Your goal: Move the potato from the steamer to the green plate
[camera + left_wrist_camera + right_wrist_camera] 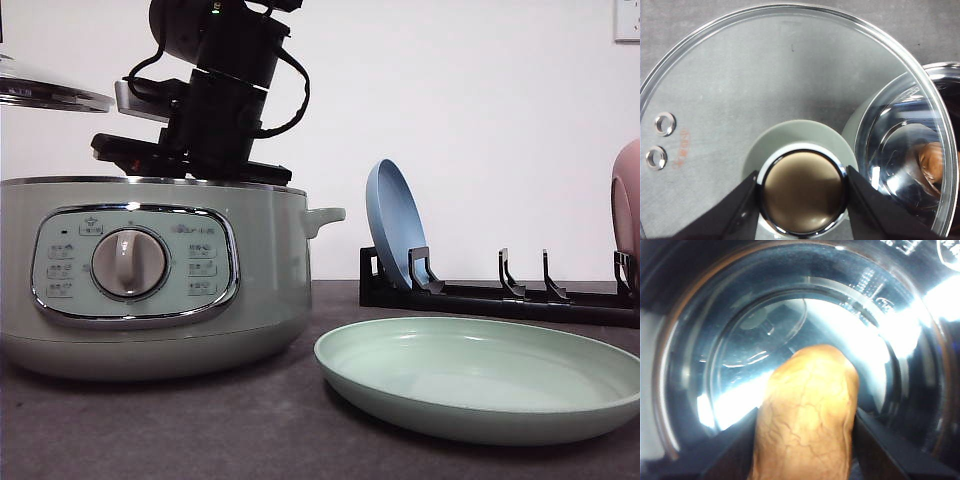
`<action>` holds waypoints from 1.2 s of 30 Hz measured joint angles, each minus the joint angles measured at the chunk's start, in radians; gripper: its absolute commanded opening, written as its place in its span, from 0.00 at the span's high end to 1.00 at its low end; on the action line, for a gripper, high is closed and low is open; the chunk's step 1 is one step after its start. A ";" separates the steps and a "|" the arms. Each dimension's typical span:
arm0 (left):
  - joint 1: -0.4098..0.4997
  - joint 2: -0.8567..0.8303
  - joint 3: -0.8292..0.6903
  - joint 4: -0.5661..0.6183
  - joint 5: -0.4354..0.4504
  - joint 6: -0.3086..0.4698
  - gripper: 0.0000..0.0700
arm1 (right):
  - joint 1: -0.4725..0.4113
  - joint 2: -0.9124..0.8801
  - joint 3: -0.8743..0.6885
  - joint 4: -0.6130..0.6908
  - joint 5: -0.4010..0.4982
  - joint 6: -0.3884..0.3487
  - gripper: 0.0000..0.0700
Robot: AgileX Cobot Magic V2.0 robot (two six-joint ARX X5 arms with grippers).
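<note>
A glossy sage-green shell and a chrome-rimmed panel are seen on the steamer [270, 270], and its inside is mirror-bright metal. Clear glass with a polished metal rim forms the lid [790, 75]. The potato [807, 415] is matt, finely crackled. The green plate [480, 375] is smooth with a soft sheen. The worktop [200, 430] is dull grey.

Dark grey table [200, 430]; on it steamer [150, 280], green plate [480, 375], black dish rack [500, 295]

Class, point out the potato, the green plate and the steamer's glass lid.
potato [807, 415], right wrist view: middle of its skin.
green plate [440, 415], front view: near rim.
glass lid [770, 75], left wrist view: clear pane.
</note>
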 measured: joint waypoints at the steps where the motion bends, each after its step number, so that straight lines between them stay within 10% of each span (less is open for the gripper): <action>1: 0.000 0.000 0.000 0.000 0.000 0.000 0.99 | 0.000 0.000 0.000 0.000 -0.005 0.000 0.61; 28: -0.023 0.000 0.000 0.008 0.096 0.000 0.99 | -0.181 -0.499 -0.002 -0.275 -0.008 -0.029 0.63; 36: -0.101 0.000 0.000 0.008 0.111 0.000 0.99 | -0.275 -0.671 -0.342 -0.142 -0.033 -0.029 0.63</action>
